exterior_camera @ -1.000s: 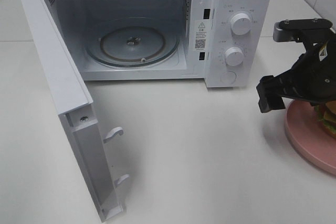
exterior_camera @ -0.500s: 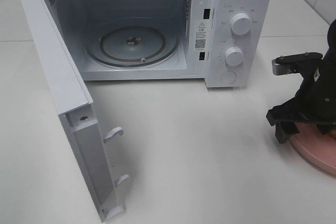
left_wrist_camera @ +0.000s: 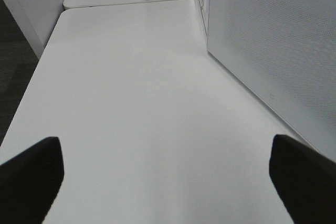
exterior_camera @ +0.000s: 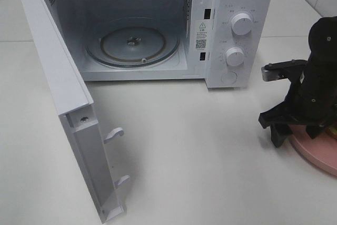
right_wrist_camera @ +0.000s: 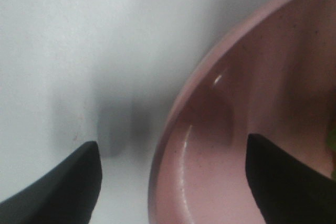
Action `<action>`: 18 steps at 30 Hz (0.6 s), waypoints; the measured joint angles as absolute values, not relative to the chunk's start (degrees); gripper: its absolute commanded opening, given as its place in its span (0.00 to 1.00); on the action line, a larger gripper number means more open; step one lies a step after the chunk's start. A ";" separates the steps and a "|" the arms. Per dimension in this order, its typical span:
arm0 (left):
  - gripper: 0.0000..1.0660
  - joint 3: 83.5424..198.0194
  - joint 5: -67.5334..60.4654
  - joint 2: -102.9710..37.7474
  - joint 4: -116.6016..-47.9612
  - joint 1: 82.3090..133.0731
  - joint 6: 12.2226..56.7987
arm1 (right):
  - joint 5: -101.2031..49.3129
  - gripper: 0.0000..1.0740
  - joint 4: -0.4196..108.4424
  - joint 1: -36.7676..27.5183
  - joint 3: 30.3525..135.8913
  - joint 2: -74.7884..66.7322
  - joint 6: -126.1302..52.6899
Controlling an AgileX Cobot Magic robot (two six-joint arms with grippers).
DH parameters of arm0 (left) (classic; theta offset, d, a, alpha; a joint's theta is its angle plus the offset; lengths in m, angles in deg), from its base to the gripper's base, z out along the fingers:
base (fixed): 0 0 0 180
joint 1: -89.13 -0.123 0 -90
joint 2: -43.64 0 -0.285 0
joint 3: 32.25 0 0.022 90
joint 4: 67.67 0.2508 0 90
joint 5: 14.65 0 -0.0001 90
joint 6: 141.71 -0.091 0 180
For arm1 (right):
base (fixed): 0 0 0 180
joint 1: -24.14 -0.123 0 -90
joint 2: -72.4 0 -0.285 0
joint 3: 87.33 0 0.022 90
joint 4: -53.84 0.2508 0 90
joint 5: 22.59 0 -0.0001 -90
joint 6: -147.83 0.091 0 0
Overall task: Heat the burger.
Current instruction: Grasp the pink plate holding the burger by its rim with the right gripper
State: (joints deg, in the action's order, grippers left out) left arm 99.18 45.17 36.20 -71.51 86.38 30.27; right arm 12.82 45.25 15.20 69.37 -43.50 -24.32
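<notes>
Right claw [right_wrist_camera: 173, 150] astride the pink plate's [exterior_camera: 314, 154] rim, jaws apart and gripping nothing; left claw [left_wrist_camera: 168, 179] spread wide over the white surface [exterior_camera: 200, 146].

One right fingertip [right_wrist_camera: 63, 182] hangs over the surface just outside the plate's curved edge and the other over its inner floor, with a gap showing on both sides of the rim. The burger [right_wrist_camera: 332, 150] sits on that plate, almost wholly hidden by the arm, so only a green sliver shows at the picture's edge. The plate lies at the right border of the high view, in front and to the right of the microwave's [exterior_camera: 239, 3] knob panel. The microwave door [exterior_camera: 63, 77] swings fully out to the left, leaving the cavity mouth and glass turntable [exterior_camera: 131, 46] unobstructed. A broad stretch of surface lies between plate and opening. In the left wrist view, the surface edge drops off to a dark floor.
</notes>
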 measured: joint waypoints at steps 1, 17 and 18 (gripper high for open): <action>0.95 99.18 45.17 36.20 -71.51 86.38 30.27 | 12.82 0.70 45.25 15.20 69.37 -43.50 -24.32; 0.95 99.18 45.17 36.20 -71.51 86.38 30.27 | 14.08 0.64 44.79 16.46 69.49 -44.25 -23.97; 0.95 99.18 45.17 36.20 -71.51 86.38 30.27 | 14.08 0.53 44.79 16.46 69.49 -44.25 -23.97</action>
